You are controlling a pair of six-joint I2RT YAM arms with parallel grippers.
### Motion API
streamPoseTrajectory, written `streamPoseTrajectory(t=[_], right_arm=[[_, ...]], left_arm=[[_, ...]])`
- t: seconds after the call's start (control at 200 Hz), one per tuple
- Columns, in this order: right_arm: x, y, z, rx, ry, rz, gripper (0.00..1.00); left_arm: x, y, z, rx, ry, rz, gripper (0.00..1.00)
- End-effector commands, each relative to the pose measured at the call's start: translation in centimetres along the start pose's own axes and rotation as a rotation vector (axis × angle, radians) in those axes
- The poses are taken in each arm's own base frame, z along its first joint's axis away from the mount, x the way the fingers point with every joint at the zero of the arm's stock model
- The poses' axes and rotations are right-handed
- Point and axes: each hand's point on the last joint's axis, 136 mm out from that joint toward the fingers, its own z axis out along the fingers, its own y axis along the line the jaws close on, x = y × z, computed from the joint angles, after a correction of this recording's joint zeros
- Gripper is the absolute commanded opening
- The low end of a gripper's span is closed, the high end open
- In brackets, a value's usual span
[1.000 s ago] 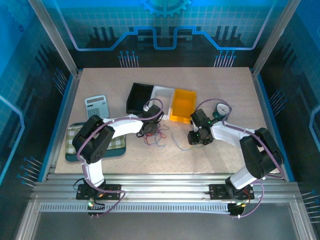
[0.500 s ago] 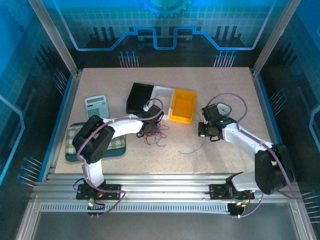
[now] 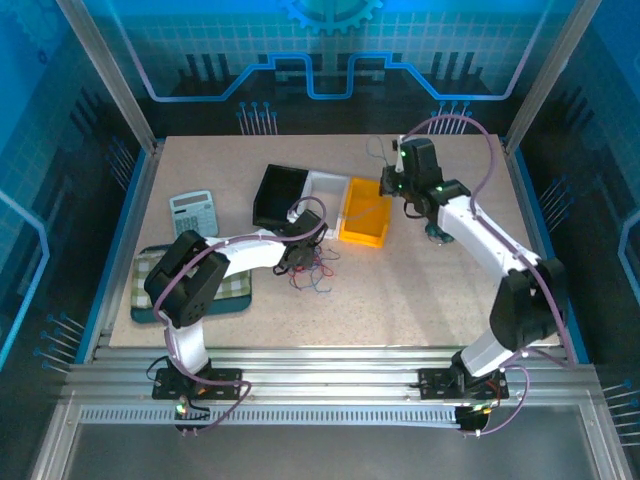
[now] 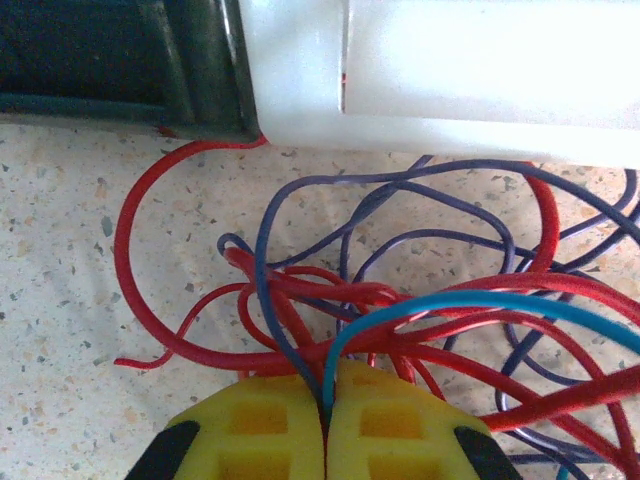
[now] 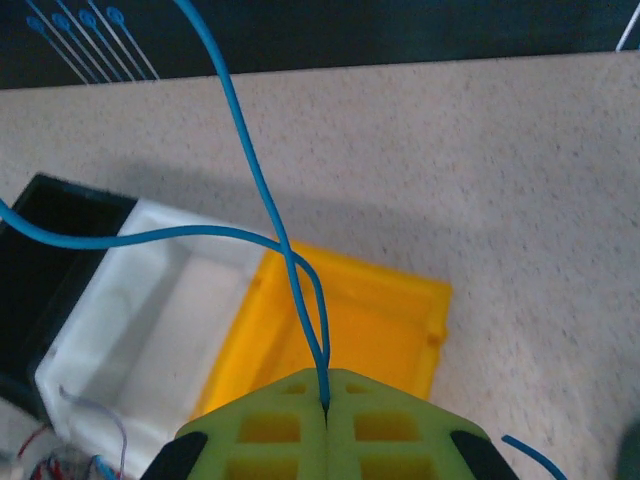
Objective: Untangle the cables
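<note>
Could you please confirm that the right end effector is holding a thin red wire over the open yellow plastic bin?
Not quite: the thin wire pinched in the right end effector is blue, not red, as the right wrist view shows. It is indeed held over the open yellow plastic bin.

The speckled beige bench (image 3: 430, 300) carries a white bin (image 3: 326, 190), with a black bin (image 3: 278, 195) against its left side and a yellow bin (image 3: 366, 215) against its right. A tangle of cables (image 3: 315, 268) lies just in front of the white bin. A calculator (image 3: 192, 212) and a checked cloth (image 3: 237, 288) lie farther to its left.
</note>
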Motion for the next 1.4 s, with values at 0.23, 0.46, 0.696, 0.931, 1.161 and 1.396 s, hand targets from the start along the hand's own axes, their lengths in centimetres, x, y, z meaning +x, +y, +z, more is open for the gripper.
streamPoseTrajectory(t=[0.23,0.46,0.696,0.931,1.161,1.396], right_arm=[[0.3,-2.3,7.4,0.15,0.05,-0.072,0.0],[3.6,-0.9,9.0,0.105,0.156,-0.129,0.0],[8.7,1.7,9.8,-0.002,0.312,-0.132,0.0],[11.1,1.9,10.4,-0.003,0.396,-0.097,0.0],[11.8,-0.3,11.2,0.046,0.439,-0.068,0.0],[9.9,-4.2,12.5,0.142,0.449,-0.065,0.0]], left_arm=[[2.1,0.4,-0.4,0.01,0.039,0.002,0.0],[2.2,0.8,-0.6,-0.004,0.037,-0.011,0.0],[2.0,0.5,-0.5,-0.001,0.042,-0.006,0.0],[2.0,0.2,-0.3,0.003,0.047,0.004,0.0],[2.0,0.4,-0.5,-0.005,0.045,0.01,0.0],[1.9,0.4,-0.5,-0.004,0.041,0.01,0.0]])
